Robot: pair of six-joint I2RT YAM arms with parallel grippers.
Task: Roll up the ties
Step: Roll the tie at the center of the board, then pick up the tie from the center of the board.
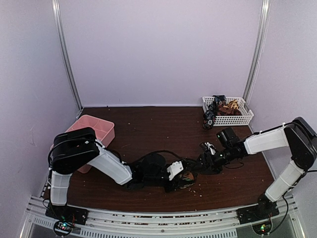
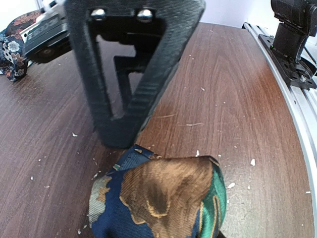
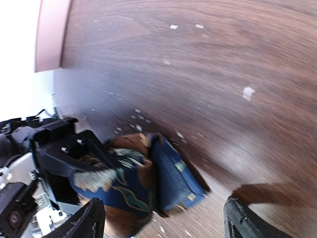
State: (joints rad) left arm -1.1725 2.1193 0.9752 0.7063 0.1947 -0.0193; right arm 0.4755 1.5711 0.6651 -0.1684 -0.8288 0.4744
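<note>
1. Tabletop [image 1: 148, 131]: a dark brown wood surface carried both arms at its near edge and was dotted with pale crumbs [image 2: 252, 162].
2. Left arm [image 1: 110, 167]: it reached from the left base across to the middle of the near half of the tabletop.
3. Left jaws: they were closed on the rolled tie [image 1: 186, 177]. In the right wrist view a black finger [image 3: 59, 148] framed the coil on its left side. In the left wrist view the upper finger [image 2: 124, 89] stood just above the coil, and the lower finger was hidden.
4. Rolled tie: it was a compact coil of dark blue fabric with brown and green figures. It lay on the tabletop near the front centre, between the two arms' ends.
5. Right arm [image 1: 265, 141]: it extended from the right base toward the centre and ended just beside the coil.
6. Right jaws: they were open, with the fingertips [image 3: 84, 223] well apart. Nothing was held between them, and the coil lay just ahead of them.
7. Dark blue flowered strip [image 2: 11, 49]: it showed at the far left of the left wrist view, and was the tie hanging over the white basket's left rim.
8. White basket [image 1: 246, 118]: it stood at the far right corner and held more ties [image 1: 221, 106], one of them hanging over its left rim.
9. Pink bin [image 1: 101, 128]: it stood at the left side, behind the left arm.
</note>
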